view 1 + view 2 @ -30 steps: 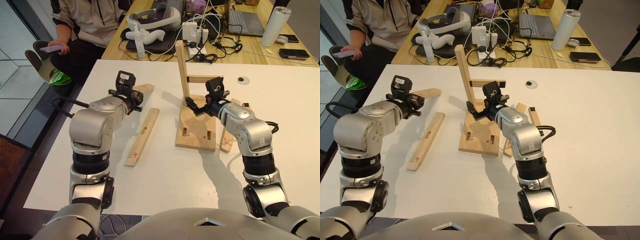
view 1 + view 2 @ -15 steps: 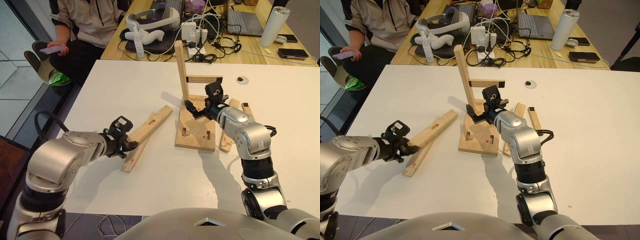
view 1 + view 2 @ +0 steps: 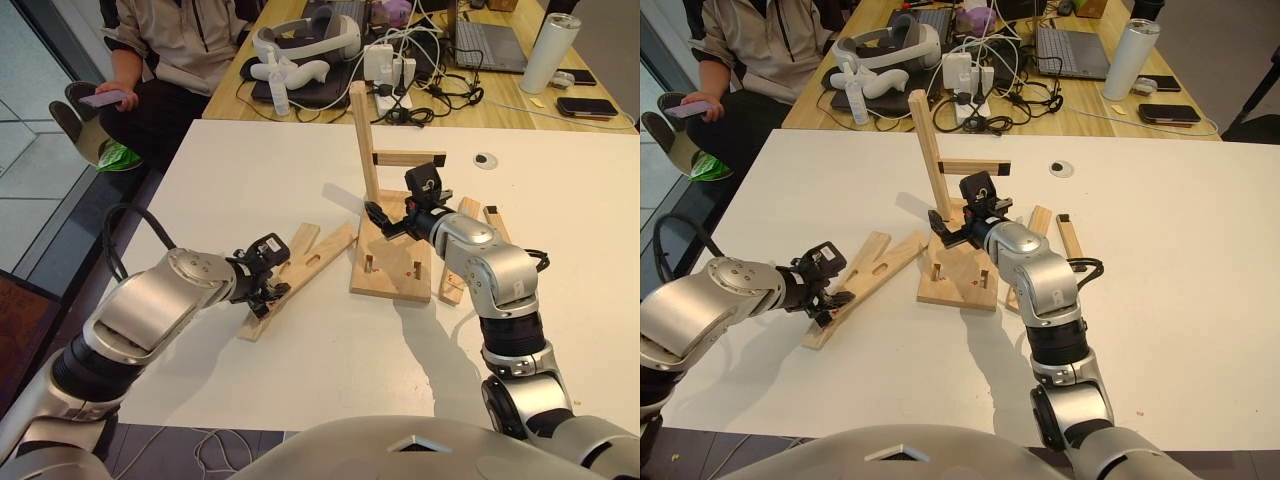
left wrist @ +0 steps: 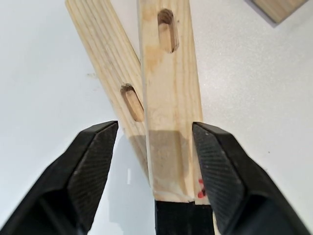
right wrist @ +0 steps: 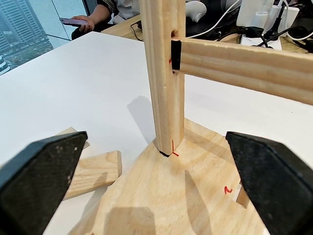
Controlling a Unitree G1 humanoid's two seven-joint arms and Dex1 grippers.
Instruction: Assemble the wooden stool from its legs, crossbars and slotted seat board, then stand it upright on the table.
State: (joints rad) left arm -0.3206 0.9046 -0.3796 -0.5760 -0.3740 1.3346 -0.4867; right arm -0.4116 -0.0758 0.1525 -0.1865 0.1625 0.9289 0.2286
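Left hand [image 4: 156, 131] straddles loose leg [image 4: 168, 93]; right hand [image 5: 154, 139] spread

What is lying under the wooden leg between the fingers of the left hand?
A second slotted leg crosses beneath this leg, on the white table. Their overlapping part is hidden.

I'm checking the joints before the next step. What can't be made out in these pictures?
- Right wrist view: the crossbar runs off the picture's edge, its far end unseen.
- Head views: the right arm covers parts of the loose pieces beside the seat board.
- Left wrist view: the upper leg hides the lower leg's near end.
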